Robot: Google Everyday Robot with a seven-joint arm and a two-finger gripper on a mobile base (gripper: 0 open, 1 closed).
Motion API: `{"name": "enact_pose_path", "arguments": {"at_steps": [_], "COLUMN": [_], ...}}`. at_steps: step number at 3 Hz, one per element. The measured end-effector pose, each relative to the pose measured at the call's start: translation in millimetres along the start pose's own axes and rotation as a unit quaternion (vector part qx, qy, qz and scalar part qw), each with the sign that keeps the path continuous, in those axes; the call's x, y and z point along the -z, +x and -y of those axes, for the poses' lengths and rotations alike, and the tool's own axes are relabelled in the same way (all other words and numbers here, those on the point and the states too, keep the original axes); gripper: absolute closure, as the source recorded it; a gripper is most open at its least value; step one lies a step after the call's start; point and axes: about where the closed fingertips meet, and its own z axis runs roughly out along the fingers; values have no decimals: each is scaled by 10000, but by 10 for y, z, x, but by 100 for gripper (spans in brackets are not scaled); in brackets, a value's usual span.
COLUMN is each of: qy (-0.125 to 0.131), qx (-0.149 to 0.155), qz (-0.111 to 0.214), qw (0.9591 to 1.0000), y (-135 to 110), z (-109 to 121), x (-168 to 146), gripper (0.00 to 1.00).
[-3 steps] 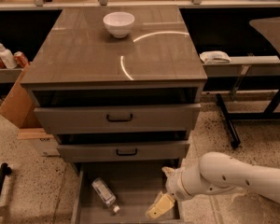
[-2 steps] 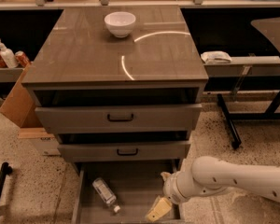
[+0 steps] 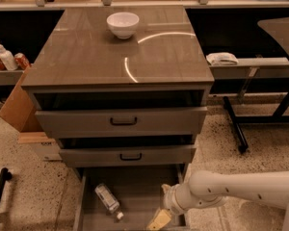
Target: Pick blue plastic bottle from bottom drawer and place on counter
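Pincer (image 3: 159, 219) low in bottom drawer (image 3: 139, 190), nr blue plastic bottle (image 3: 107, 199), not touching; state can't tell.

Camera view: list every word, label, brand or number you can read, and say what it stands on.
None can be read.
Bottle label, in the bottom drawer: too blurred.
Pump bottle and cans on the left shelf: too blurred.
Gripper, at the drawer's front right: no marking seen.
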Motion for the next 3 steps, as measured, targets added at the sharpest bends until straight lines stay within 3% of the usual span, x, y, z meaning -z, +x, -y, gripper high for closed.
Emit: {"name": "enact_pose_path", "arguments": {"at_steps": [2, 3], "qy": [-158, -110], "qx": [56, 48], "qz": [693, 742], "qw": [9975, 9972], "y": [48, 33], "z": [223, 309], "x": [-704, -848], "gripper": [0, 0]}}
